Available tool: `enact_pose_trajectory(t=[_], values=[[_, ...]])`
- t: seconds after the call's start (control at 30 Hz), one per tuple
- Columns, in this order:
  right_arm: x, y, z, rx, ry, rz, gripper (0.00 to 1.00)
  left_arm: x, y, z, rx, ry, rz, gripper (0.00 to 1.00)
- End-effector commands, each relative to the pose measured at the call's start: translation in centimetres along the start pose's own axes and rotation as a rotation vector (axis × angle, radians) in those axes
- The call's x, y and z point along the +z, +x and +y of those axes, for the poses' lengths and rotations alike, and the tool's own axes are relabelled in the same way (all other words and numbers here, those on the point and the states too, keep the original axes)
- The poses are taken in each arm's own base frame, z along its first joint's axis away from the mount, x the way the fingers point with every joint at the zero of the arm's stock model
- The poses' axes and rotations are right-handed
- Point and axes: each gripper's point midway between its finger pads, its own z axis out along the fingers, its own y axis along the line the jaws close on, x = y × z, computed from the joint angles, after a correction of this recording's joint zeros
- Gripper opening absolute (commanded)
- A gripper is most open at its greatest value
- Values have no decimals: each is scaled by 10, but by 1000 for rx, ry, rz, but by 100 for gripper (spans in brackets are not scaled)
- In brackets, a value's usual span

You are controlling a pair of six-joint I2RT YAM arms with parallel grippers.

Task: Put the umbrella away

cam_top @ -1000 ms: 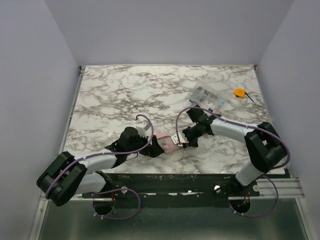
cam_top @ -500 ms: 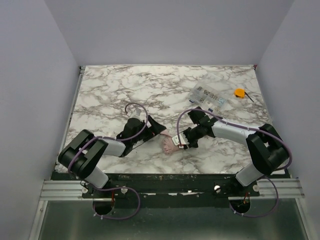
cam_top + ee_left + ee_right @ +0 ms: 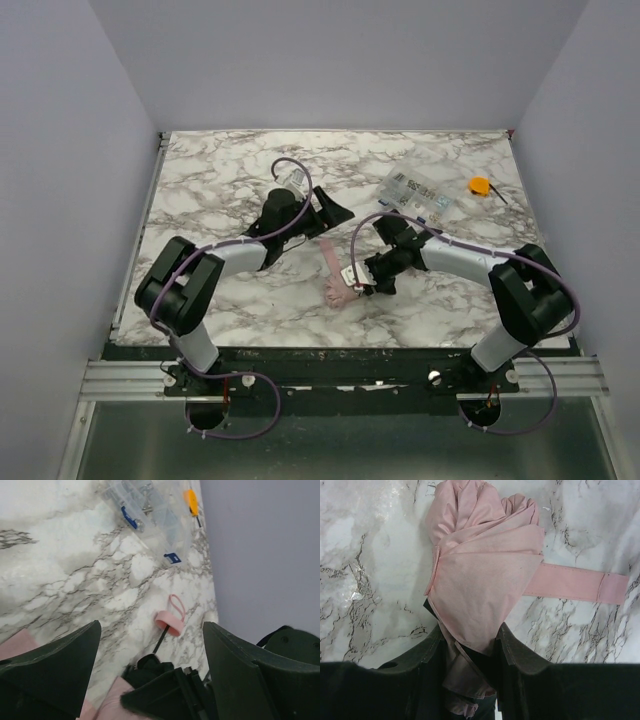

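Note:
The umbrella point(image 3: 340, 292) is a bunched pale pink folding one lying near the table's front middle, its strap point(image 3: 330, 255) stretched flat toward the back. My right gripper point(image 3: 365, 282) is shut on its fabric; in the right wrist view the folds point(image 3: 485, 565) fan out from between the jaws point(image 3: 467, 640) and the strap point(image 3: 575, 585) runs off to the right. My left gripper point(image 3: 330, 222) stands open just behind the strap, holding nothing. Between its fingers point(image 3: 150, 630) the left wrist view shows the pink handle point(image 3: 170, 622), the thin dark shaft point(image 3: 160, 642) and the right gripper's black body.
A clear plastic compartment box lies at the back right, with a small orange object point(image 3: 480, 186) beside it near the right wall. Both show in the left wrist view too, the box point(image 3: 150, 510) and the orange object point(image 3: 190, 500).
My left arm has swung from the front edge beside the umbrella toward the back and its gripper now stands clear of the fabric. The strap now lies bare. The right gripper has kept its hold.

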Motion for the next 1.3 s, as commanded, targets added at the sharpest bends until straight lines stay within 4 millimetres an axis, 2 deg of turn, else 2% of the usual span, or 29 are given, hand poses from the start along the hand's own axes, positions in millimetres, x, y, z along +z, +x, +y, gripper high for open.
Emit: enact_pose_trajectory(t=[0.0,0.07,0.17,0.2,0.23,0.33,0.37,0.5,0.57,0.63,0.67,0.77,0.93,1.07,1.27], values=[[7,41,107,340,-355,194,0,-43,-18,-2,236,-44,-58,85],[5,37,110,376,-402,186,0,-75,-34,-5,352,-57,-160,87],[3,29,114,448,-494,169,0,-126,-48,-1,417,-54,-312,98],[3,26,116,477,-528,167,0,-139,-44,8,422,-54,-332,98],[4,26,115,500,-545,170,0,-151,-42,7,440,-24,-353,98],[5,28,119,606,-630,209,0,-165,-2,-2,592,134,-214,98],[7,29,118,640,-648,222,0,-167,17,-8,637,195,-151,98],[14,34,115,752,-668,276,0,-170,88,-18,929,315,-43,97],[14,36,117,817,-692,304,0,-173,116,-19,1061,369,-16,96],[12,36,121,870,-727,314,0,-175,135,-13,1184,397,-1,96],[12,37,122,883,-733,321,0,-174,142,-8,1239,392,8,96],[12,46,127,900,-723,372,0,-167,146,1,1349,336,41,96],[13,55,129,910,-706,406,0,-140,161,11,1529,298,192,96],[14,59,124,911,-654,402,0,-122,185,17,1569,326,299,96],[16,63,119,903,-590,411,1,-108,225,26,1566,377,418,94]])
